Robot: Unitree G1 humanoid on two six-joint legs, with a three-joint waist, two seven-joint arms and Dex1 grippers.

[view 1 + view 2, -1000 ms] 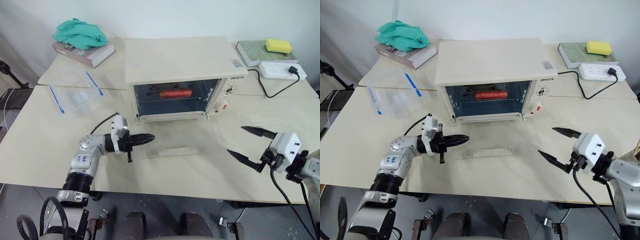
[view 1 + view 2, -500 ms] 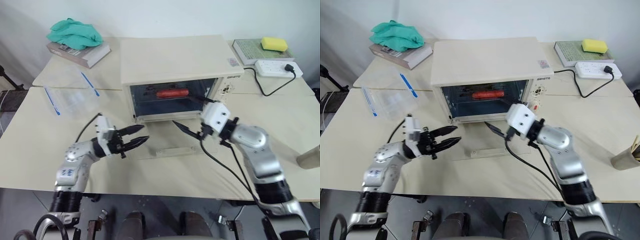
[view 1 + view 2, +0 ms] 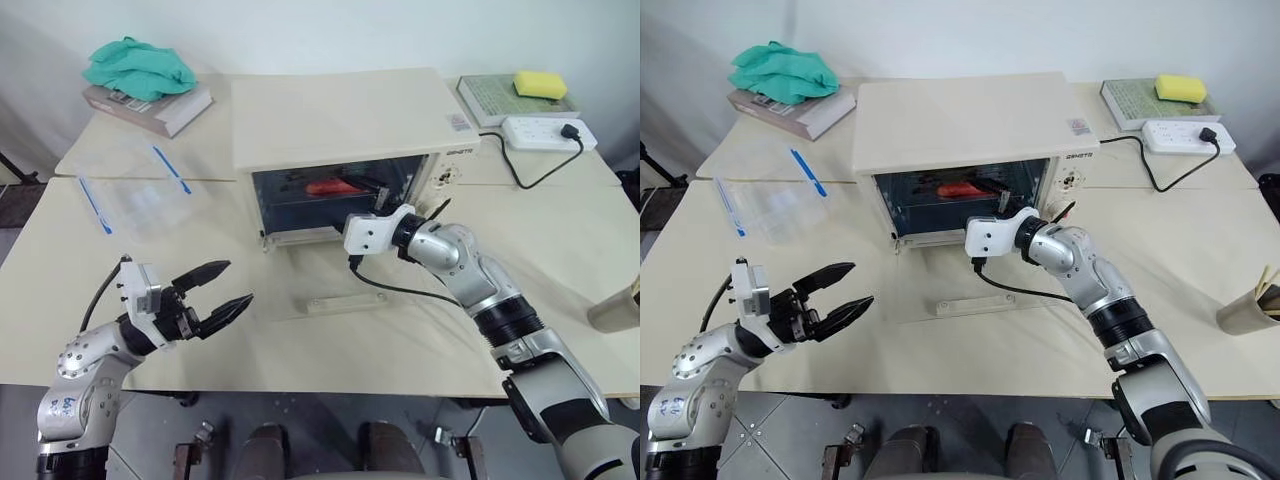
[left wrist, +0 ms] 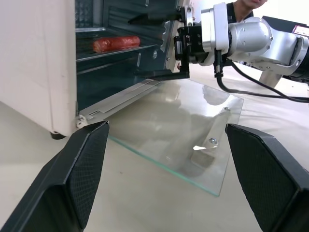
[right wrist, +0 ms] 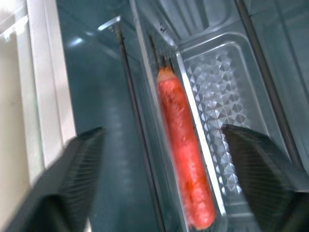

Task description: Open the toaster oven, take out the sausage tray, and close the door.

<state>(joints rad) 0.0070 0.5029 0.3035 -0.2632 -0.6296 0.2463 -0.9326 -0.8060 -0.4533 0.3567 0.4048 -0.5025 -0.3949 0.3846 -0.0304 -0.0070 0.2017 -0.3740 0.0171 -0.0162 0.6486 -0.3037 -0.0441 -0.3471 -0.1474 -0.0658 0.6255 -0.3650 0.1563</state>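
Note:
The cream-white toaster oven [image 3: 340,110] stands at the table's middle. Its glass door [image 4: 193,125] lies flat and open on the table, its bar handle [image 3: 341,300] toward me. Inside, the thin sausage tray [image 5: 227,96] sits at mid-height with one red-orange sausage [image 5: 186,145] lying on it. My right gripper [image 4: 145,48] reaches into the oven's mouth, open, with one finger above and one below the tray's front edge, touching nothing that I can see. My left gripper [image 3: 236,283] hovers open and empty near the table's front left, clear of the door.
A clear plastic box with blue clips [image 3: 135,195] lies left of the oven. Behind it is a book under a green cloth [image 3: 140,65]. A power strip [image 3: 545,132] and a book with a yellow sponge [image 3: 540,83] are at the back right, a cup [image 3: 618,310] at the right edge.
My right gripper swung in from the front right to the oven's mouth and rolled over. My left gripper opened and drew back to the left, away from the door.

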